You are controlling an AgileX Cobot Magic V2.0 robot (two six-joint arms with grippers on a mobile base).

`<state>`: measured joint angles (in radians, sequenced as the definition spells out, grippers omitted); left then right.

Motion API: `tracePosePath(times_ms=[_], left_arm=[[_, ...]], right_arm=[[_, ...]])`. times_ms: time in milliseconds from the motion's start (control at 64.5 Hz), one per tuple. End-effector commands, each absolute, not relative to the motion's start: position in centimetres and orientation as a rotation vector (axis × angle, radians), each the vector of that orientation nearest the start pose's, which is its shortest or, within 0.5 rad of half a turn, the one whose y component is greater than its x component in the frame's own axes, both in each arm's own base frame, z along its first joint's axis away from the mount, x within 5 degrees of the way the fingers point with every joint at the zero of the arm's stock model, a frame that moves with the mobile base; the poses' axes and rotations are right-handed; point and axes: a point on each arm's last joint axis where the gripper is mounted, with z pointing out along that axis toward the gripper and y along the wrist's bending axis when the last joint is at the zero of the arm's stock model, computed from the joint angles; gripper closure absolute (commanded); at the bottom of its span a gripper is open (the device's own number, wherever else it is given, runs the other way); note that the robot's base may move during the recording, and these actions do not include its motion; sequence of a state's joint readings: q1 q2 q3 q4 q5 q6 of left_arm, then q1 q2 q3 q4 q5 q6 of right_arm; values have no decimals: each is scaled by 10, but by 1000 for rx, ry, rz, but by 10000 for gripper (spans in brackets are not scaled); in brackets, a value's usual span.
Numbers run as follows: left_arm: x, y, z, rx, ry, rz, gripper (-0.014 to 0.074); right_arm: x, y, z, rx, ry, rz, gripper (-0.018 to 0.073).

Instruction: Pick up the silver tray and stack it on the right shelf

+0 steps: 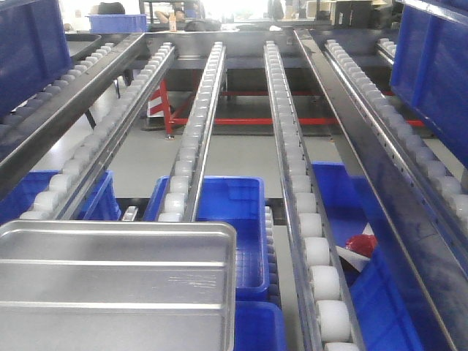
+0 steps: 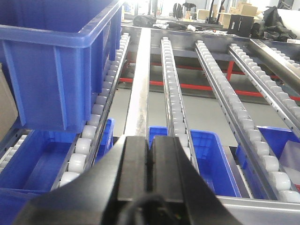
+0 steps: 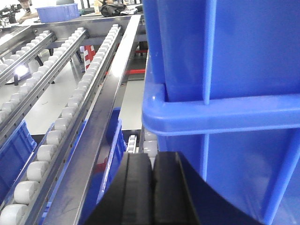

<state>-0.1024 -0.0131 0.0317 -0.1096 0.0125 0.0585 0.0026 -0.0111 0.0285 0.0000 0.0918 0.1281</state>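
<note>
Left wrist feed: a blue bin (image 2: 56, 70) stands on the rollers, up and to the left of the left fingers (image 2: 136, 161), which I see pressed together with nothing between them. The silver tray (image 1: 117, 285) lies flat on the near roller rails, low and left on my front feed only; I cannot place it against either pair of fingers. The right shelf (image 1: 301, 183) stretches away ahead. The right fingers (image 3: 138, 187) are likewise together, a blue crate (image 3: 225, 70) close on their right.
</note>
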Motion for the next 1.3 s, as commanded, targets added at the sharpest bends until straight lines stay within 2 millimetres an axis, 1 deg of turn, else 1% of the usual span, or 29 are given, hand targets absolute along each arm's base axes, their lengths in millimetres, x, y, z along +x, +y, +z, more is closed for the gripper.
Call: tracePosePath(times_ms=[0, 636, 713, 822, 884, 961, 1023, 1070, 1116, 1194, 1240, 1287], left_arm=[[55, -5, 205, 28, 1426, -131, 697], [55, -5, 208, 21, 1398, -135, 697], [55, -4, 209, -35, 1382, -185, 697], [53, -1, 215, -108, 1324, -238, 697], [52, -1, 224, -112, 1278, -236, 697], [48, -1, 244, -99, 1231, -234, 697], [41, -2, 269, -53, 1219, -217, 697], [37, -3, 287, -10, 1241, -189, 697], [34, -4, 303, 20, 1276, -170, 697], [31, -6, 327, 53, 1394, -161, 697], [35, -7, 336, 66, 1486, -164, 697], [40, -9, 342, 75, 1557, -166, 697]], right_arm=[[54, 0, 211, 90, 1460, 95, 503], [54, 0, 211, 90, 1460, 95, 503], [54, 0, 211, 90, 1460, 95, 503], [53, 0, 217, 86, 1403, 97, 503], [51, 0, 226, 83, 1318, 103, 503], [45, 0, 249, 83, 1219, 112, 503], [38, 0, 272, 79, 1165, 113, 503], [33, 0, 293, 76, 1146, 116, 503], [31, 0, 310, 76, 1161, 117, 503], [34, 0, 330, 78, 1228, 118, 503], [39, 0, 341, 82, 1282, 116, 503], [45, 0, 346, 87, 1342, 118, 500]])
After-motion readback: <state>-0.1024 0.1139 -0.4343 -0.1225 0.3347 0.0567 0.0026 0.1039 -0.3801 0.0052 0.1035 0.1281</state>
